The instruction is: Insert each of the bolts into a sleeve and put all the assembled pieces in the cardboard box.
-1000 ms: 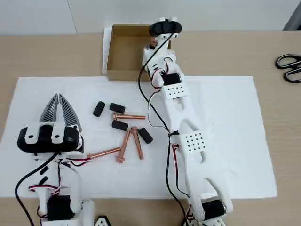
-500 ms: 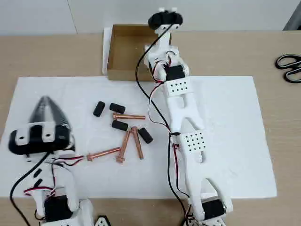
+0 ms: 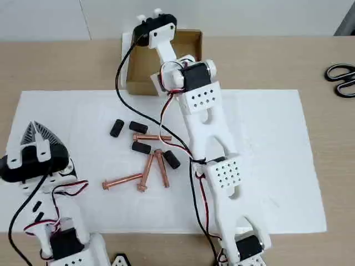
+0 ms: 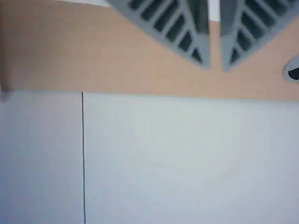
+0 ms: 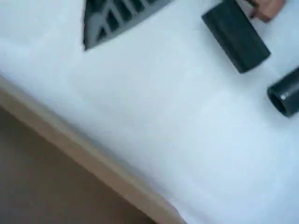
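- Your left claw sits over the near-left part of the paper sheet, pointing toward the far side.
- In the left wrist view the same claw has its tips all but together. There is a thin slit between them and nothing is held. Bare table lies beyond the tips.
- Your right arm stretches from the near right to the far side. The right claw is at the far-left corner of the cardboard box.
- You cannot tell how far open the right claw is, or whether it holds anything.
- The cardboard box stands on the table just beyond the far edge of the sheet, left of centre.
- Four black sleeves lie loose on the sheet between the arms.
- Four copper bolts lie among them, outside the sleeves.
  - One lies left to right between two sleeves.
  - Two meet at their far ends in a narrow V.
  - One lies nearest, to the left of the V.
- The right wrist view picks up two sleeves on the sheet, with a bolt end just beside one.
- Scissors lie on the table at the far right, well apart from the parts.
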Action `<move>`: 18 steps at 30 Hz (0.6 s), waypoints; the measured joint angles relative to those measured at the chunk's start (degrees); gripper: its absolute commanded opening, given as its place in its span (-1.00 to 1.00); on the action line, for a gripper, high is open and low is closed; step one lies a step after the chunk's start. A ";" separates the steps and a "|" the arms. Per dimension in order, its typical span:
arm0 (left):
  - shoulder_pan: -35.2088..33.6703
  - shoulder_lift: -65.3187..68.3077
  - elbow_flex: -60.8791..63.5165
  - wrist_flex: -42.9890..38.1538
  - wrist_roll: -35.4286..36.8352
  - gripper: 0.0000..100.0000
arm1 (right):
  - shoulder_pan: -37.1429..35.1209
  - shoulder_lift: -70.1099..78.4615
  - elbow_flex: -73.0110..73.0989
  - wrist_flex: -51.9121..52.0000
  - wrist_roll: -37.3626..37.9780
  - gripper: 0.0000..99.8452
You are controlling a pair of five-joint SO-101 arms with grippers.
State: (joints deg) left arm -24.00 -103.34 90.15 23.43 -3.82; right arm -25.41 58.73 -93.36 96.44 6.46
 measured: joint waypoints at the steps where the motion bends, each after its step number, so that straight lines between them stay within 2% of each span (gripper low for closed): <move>1: 0.00 0.00 0.70 0.00 0.00 -0.99 | 0.09 0.00 0.70 0.26 0.09 -0.65; 8: 0.00 0.00 3.78 0.09 0.00 -0.99 | -1.49 -3.87 16.35 0.53 0.44 -0.66; 18: 0.00 0.00 3.87 0.09 0.00 -0.99 | -8.35 -27.34 53.27 0.53 -1.93 -0.65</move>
State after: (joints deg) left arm -24.00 -103.34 94.02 23.52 -3.82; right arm -33.76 31.38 -40.09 96.97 4.53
